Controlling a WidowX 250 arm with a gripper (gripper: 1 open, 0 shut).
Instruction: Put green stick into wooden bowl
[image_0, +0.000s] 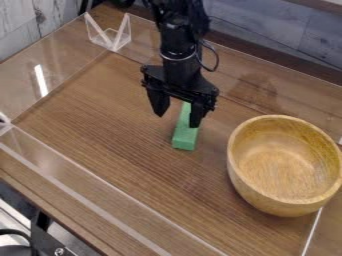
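Note:
The green stick (185, 133) lies flat on the wooden table, its far end between the fingers of my gripper (179, 112). The black gripper points straight down over that end, open, with one finger on each side of the stick; I cannot tell whether the fingers touch it. The wooden bowl (282, 163) sits to the right of the stick, round, light tan and holding nothing.
A clear plastic wall (54, 60) runs along the left and front of the table. A clear bent stand (110, 33) sits at the back left. The table's front edge lies at the lower left.

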